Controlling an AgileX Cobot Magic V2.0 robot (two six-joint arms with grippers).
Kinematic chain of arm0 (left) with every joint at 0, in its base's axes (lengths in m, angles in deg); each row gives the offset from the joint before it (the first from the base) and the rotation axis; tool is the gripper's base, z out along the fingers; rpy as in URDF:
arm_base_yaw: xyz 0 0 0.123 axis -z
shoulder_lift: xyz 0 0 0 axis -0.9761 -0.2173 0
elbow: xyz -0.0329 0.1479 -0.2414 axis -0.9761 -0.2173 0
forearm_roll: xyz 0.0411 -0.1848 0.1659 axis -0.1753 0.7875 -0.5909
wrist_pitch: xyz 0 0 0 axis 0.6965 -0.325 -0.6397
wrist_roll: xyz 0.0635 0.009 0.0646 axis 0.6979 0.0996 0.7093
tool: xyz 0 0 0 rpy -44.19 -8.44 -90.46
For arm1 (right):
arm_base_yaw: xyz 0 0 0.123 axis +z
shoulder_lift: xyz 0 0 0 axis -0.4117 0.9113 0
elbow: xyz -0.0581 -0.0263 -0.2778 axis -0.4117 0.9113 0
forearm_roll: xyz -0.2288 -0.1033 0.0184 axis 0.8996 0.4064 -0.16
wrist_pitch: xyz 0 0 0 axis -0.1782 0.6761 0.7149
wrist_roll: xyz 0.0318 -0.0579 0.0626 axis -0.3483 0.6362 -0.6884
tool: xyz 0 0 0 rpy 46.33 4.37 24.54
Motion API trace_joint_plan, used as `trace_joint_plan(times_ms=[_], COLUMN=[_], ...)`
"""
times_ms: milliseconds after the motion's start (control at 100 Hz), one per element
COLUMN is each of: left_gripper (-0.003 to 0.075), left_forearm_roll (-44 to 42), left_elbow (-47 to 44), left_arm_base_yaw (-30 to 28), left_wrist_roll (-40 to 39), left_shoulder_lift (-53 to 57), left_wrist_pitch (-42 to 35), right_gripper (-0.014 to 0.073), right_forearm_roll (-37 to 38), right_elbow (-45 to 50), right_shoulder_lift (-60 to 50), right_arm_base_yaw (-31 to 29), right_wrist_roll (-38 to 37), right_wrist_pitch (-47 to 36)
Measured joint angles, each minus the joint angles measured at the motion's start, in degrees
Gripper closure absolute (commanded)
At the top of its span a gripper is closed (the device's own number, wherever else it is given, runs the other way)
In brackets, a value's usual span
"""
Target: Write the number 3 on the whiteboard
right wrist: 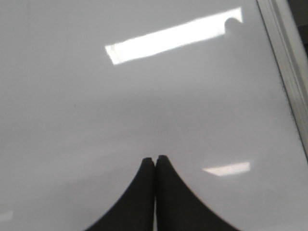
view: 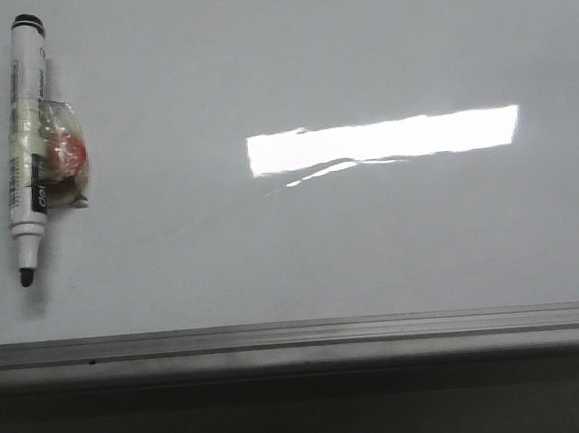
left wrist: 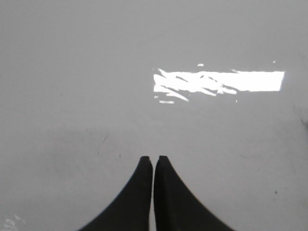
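Note:
The whiteboard fills the front view, glossy white-grey, with a bright rectangular light reflection. No number 3 shows on it in any view. A white marker pen with a black cap end and black tip lies at the far left, tip toward the front edge, with a clear wrapped red-and-white piece taped to its side. Neither gripper shows in the front view. My left gripper is shut and empty above bare board. My right gripper is shut and empty above bare board.
A grey metal edge rail runs along the board's front edge, with dark space below it. The rail also shows in the right wrist view. A few faint scratch marks lie on the board in the left wrist view.

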Motion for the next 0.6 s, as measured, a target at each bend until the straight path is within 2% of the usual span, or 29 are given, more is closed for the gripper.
trace_joint_plan(times_ms=[100,170,240,290,360,420,600], left_gripper=[0.0732,0.0647,0.0465,0.0295,0.0153,0.0124,0.0180], left_forearm_roll=[0.0,0.2,0.2,0.2,0.2,0.2,3.9], left_elbow=[2.3,2.8,2.8,2.8,2.6,1.6,-1.9], left_arm_base_yaw=[0.0,0.0,0.0,0.0,0.0,0.0,0.5], left_wrist_roll=[0.0,0.0,0.0,0.0,0.0,0.0,0.0], left_shoulder_lift=[-1.1,-1.5,-1.6,-1.6,-1.6,-1.6,-1.6], left_wrist_pitch=[0.1,0.9,2.8,4.1,4.2,2.4,-6.0], right_gripper=[0.0648,0.0648,0.0648,0.0648,0.0648,0.0648,0.0648], right_forearm_roll=[0.0,0.0,0.0,0.0,0.0,0.0,0.0], right_elbow=[-3.6,-4.3,-4.3,-4.3,-4.3,-4.3,-4.3], right_shoulder_lift=[3.9,5.7,6.5,6.6,6.6,6.6,6.6], right_arm_base_yaw=[0.0,0.0,0.0,0.0,0.0,0.0,0.0], right_wrist_roll=[0.0,0.0,0.0,0.0,0.0,0.0,0.0], right_wrist_pitch=[3.1,3.7,4.5,4.9,5.0,5.0,5.3])
